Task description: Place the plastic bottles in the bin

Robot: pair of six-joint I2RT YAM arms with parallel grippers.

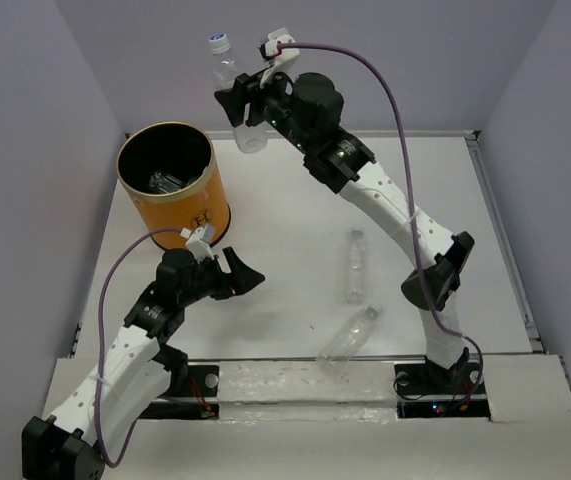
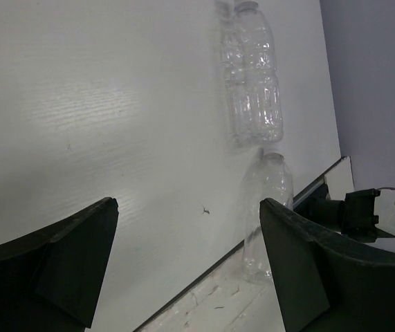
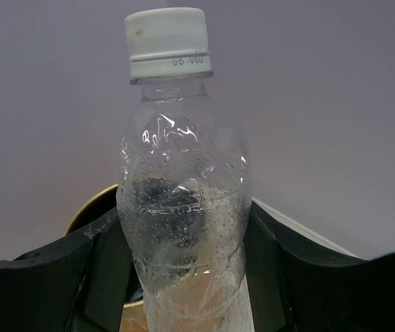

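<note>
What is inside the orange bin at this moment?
At least one clear bottle lies on the black floor of the bin. The near wall and the dark interior hide part of the floor, so the count is uncertain.

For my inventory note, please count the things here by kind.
Orange bin: 1
Clear plastic bottles: 4 (one in the right pincer, two lying on the table, one inside the bin)
Total: 5
</note>
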